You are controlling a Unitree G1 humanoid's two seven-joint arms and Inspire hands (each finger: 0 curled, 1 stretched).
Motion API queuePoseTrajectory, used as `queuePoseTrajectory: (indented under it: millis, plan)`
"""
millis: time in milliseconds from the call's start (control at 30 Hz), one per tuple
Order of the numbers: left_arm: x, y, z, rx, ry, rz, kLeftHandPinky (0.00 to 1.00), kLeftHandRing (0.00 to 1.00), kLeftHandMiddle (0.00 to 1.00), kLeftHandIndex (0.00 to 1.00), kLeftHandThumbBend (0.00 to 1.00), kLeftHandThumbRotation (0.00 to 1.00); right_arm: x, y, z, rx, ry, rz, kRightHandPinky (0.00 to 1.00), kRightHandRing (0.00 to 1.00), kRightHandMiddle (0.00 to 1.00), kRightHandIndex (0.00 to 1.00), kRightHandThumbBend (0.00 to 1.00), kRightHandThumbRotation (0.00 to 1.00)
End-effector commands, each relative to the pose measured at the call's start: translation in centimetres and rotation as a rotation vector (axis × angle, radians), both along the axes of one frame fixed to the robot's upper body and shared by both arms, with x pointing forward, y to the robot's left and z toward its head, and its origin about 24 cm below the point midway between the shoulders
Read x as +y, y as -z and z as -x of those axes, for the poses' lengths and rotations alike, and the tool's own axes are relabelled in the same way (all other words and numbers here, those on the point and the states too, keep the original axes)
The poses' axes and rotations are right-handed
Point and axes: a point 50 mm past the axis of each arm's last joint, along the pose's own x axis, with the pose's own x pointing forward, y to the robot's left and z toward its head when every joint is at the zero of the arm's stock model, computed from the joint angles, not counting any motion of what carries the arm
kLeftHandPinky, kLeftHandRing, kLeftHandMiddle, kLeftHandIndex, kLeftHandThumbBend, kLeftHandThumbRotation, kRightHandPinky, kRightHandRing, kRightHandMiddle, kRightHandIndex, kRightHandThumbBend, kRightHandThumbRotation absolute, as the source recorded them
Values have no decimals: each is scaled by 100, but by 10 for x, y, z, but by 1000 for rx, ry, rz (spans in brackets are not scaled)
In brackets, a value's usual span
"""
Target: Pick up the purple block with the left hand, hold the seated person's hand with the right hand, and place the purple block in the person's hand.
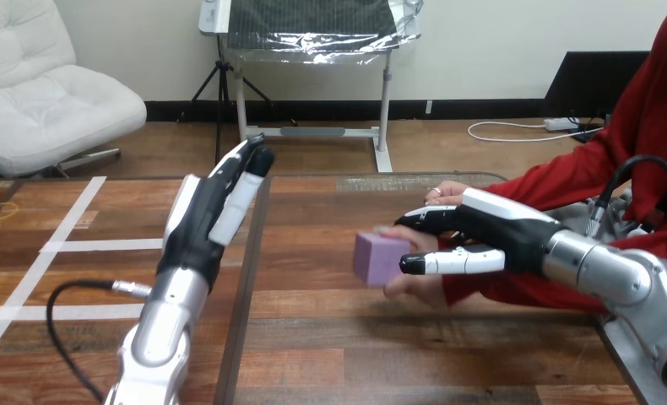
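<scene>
The purple block [379, 258] rests in the person's hand [418, 289], which reaches in from the right with a red sleeve, a little above the table. My right hand [499, 226] is open beside that hand, on the right: its dark fingers [427, 218] lie across the top and its thumb crosses the front, right beside the block. My left hand [214, 211] is raised over the table's left half, well apart from the block. Its fingers are straight and point up and away, and it holds nothing.
The wooden table [330, 354] has a dark seam [247, 278] running front to back just right of my left arm. White tape lines [68, 245] mark its left part. A black cable [60, 295] loops beside my left forearm.
</scene>
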Motion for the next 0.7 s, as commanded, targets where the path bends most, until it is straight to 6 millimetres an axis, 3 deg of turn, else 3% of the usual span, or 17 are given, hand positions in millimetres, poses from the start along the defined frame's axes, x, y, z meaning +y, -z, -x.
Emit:
queuePoseTrajectory:
  millis: [0,667]
  plan:
    - [2,-25,3,-131,-5,69,89,92,89,88,82,100,-2,-24,-4,-137,15,-11,72,84,85,87,100,99]
    - [16,-13,52,-122,-21,186,78,82,84,82,78,100,-2,-45,16,-335,141,-135,65,80,84,86,97,100]
